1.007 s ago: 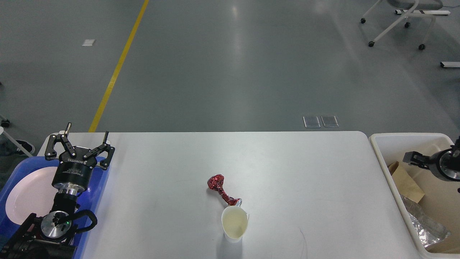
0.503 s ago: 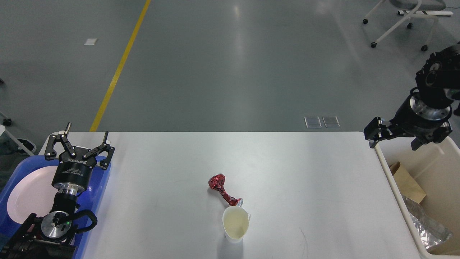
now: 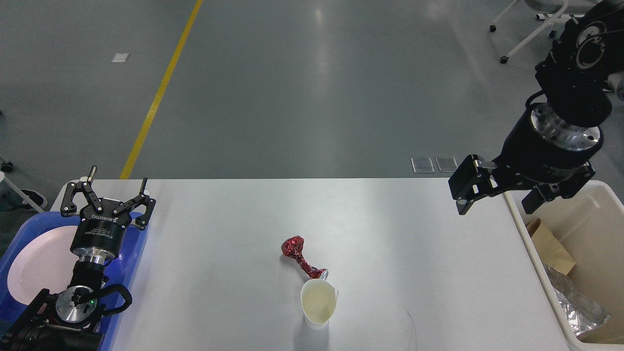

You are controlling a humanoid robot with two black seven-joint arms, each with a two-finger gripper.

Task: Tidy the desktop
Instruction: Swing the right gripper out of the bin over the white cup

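Note:
The white desktop (image 3: 390,253) fills the lower part of the head view. On it near the front middle lie a crumpled red foil wrapper (image 3: 298,256) and a cream paper cup (image 3: 319,307), touching each other. My left gripper (image 3: 108,187) is open and empty above the far end of the blue tray (image 3: 139,246) at the left edge. My right gripper (image 3: 497,201) is open and empty, hovering over the desktop's far right corner, beside the cream bin (image 3: 594,224).
The blue tray holds a white plate (image 3: 39,270). The cream bin holds brown paper (image 3: 551,246) and crumpled silver foil (image 3: 575,304). A white chair base (image 3: 531,31) stands on the grey floor far right. A yellow floor line (image 3: 156,97) runs far left.
My right arm has risen out of the cream bin and swung left and up, its gripper now over the desktop's right corner. The left arm, wrapper and cup have not moved.

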